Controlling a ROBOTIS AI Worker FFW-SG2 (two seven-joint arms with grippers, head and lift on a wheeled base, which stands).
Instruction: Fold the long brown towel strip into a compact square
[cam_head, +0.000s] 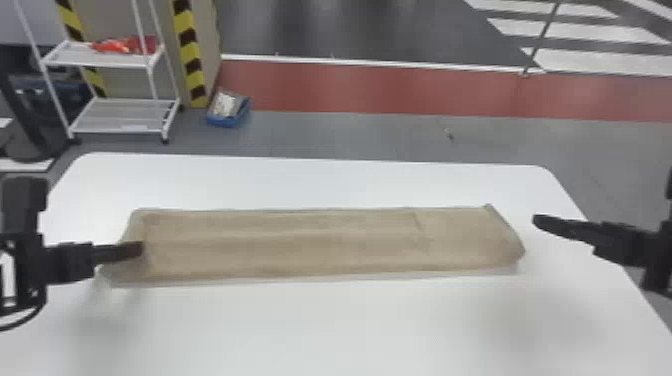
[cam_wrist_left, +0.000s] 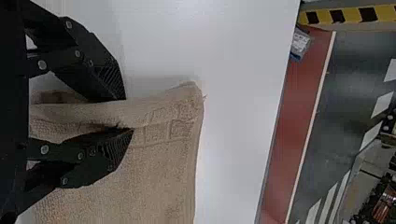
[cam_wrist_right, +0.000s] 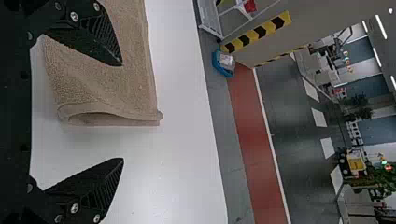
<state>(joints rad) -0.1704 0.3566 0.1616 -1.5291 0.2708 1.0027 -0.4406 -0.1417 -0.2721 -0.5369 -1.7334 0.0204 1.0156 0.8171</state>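
Observation:
The brown towel strip (cam_head: 310, 245) lies lengthwise across the white table. At its left end is my left gripper (cam_head: 132, 249). In the left wrist view, a raised ridge of the towel (cam_wrist_left: 163, 109) runs between the parted fingers of my left gripper (cam_wrist_left: 127, 114), with the end edge just beyond. My right gripper (cam_head: 542, 222) is off the strip's right end. In the right wrist view, my right gripper (cam_wrist_right: 122, 112) stands wide open, one finger over the towel (cam_wrist_right: 107, 79) and the other over bare table; the folded end shows a slight gap between layers.
White table (cam_head: 320, 330) surface extends in front of and behind the strip. Beyond its far edge, on the floor, are a blue box (cam_head: 228, 109) and a white shelf rack (cam_head: 117, 115) at the back left.

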